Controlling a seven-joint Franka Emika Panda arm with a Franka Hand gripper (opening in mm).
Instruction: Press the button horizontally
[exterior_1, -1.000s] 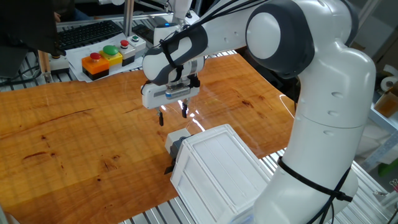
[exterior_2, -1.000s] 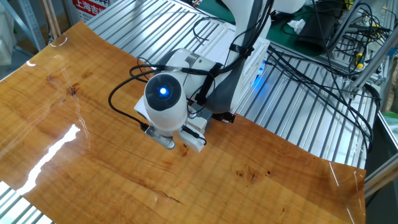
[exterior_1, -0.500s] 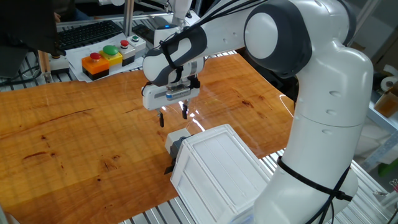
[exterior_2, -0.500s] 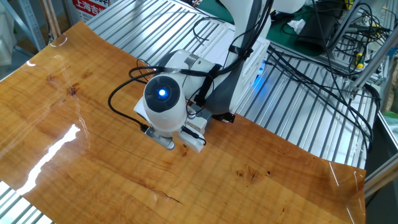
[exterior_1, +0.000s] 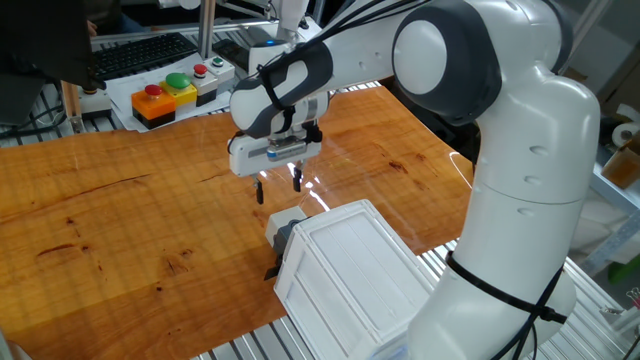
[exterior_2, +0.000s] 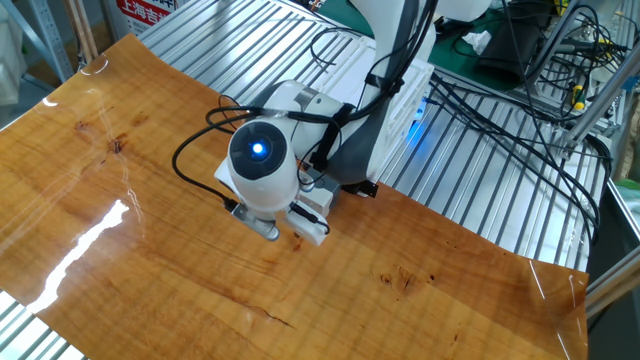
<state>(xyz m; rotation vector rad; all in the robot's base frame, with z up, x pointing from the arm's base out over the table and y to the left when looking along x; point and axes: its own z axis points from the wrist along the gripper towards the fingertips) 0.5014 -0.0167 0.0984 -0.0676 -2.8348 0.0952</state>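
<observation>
Reaching from frame right, our arm held the hand pointing down, fingers parted and empty, above the button at centre.

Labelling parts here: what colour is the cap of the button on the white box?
Pale grey-white button cap, dark grey base; clearest in the fixed view showing the box lid.

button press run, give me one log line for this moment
phase: approach | gripper: open, empty, above table, clear of button | button: untouched, on side of white box | other view: button hidden by arm
</observation>
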